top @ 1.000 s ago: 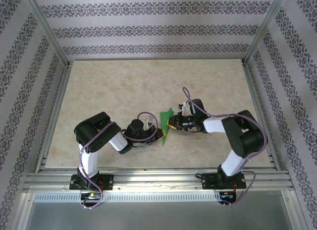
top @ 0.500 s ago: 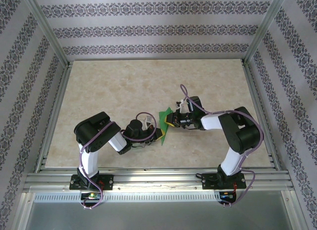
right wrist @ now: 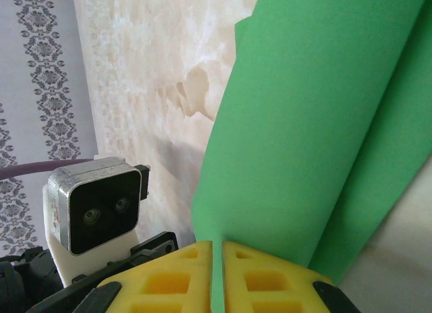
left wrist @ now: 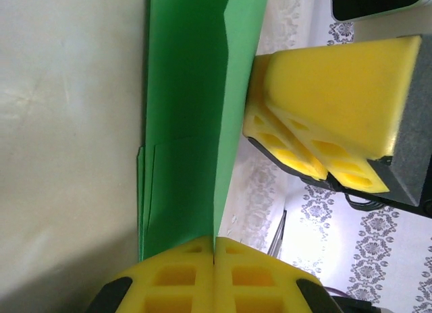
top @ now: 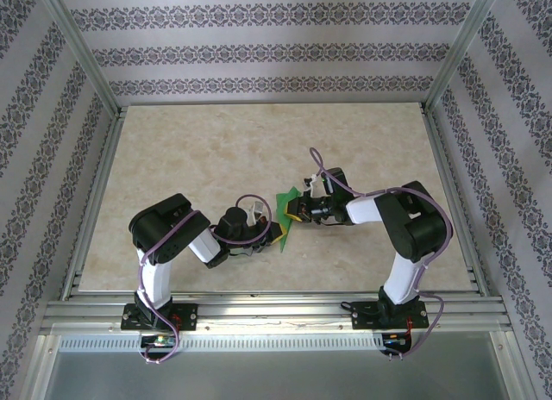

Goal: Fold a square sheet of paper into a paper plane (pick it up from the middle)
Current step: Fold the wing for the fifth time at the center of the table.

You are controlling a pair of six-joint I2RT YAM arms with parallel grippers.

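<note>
Nearest to us, the aluminium rail (top: 276,312) runs along the front edge with both arm bases bolted to it. Just beyond, the left claw (top: 278,231) has its yellow pads pressed flat together, clamped on the lower end of the paper plane (top: 288,199). From the left wrist, stacked green layers rise straight out of that seam, their edges stepped on the side towards the tabletop (top: 190,150). The right claw (top: 297,212) is right there too, just past the left claw's tips on the paper's other face. It is slightly open at the green paper, a thin sliver of it showing between the pads in its own wrist view. So the paper plane sits between the two claws, lifted on edge, and its far tip pokes out beyond the right claw. Under the claws lies beige, marbled tabletop, smooth and pale with soft shadows. Further out, metal posts (top: 82,51) frame the cell. Beyond them is the back wall (top: 276,55), grey-lilac wallpaper banded with dark ornamental stripes, and the same pattern wraps both side walls.
</note>
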